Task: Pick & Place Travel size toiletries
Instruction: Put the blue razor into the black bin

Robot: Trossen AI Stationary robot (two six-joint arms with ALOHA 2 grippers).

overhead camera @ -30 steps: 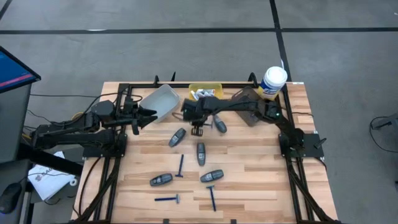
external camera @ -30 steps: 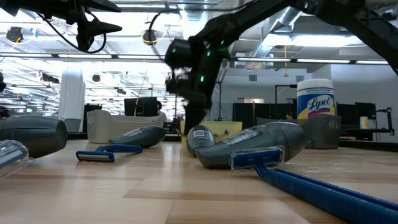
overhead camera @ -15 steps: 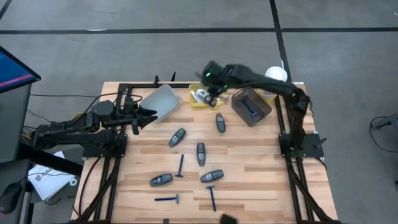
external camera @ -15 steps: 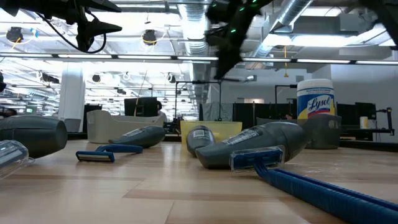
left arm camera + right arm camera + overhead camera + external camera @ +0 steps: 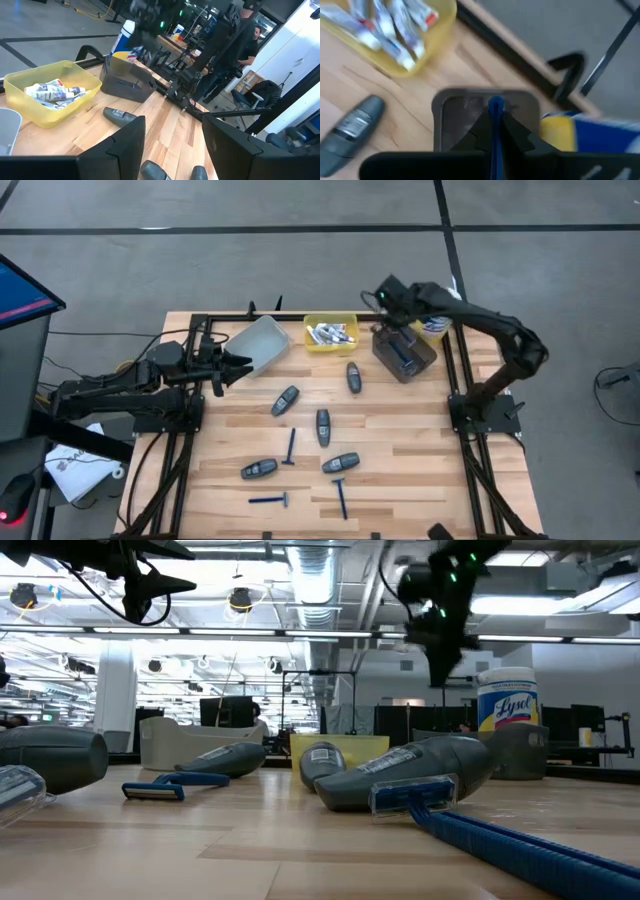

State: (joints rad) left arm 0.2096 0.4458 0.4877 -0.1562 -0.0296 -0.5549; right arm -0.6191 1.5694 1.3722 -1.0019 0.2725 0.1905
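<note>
My right gripper [image 5: 495, 120] hangs over the dark bin [image 5: 405, 352] near the table's far right edge, shut on a thin blue razor [image 5: 495, 107]. Another blue razor [image 5: 400, 352] lies inside that bin. My left gripper [image 5: 236, 364] waits open by the grey bin [image 5: 258, 345] at the far left. White mini tubes [image 5: 331, 332] lie in the yellow bin [image 5: 330, 346]. Several dark grey pods [image 5: 323, 425] and three blue razors [image 5: 291, 447] rest flat on the wood. My right gripper pinches the blue razor's thin shaft [image 5: 495, 145] between its two fingers, coming from above and pointing down. The shaft runs along the gap between the fingers, and its end [image 5: 495, 102] sticks out past the fingertips. The razor is lifted clear, above the dark bin's opening.
The white wipes canister [image 5: 437, 323] with its yellow label stands just right of the dark bin, partly behind my right arm. A black frame [image 5: 300, 316] runs along the table's far edge. Bare wood lies between the scattered pods [image 5: 353, 377].
My right gripper rose from the middle of the table, swung toward the far edge over the yellow bin, then moved right until it stood above the dark bin. My left arm kept still.
</note>
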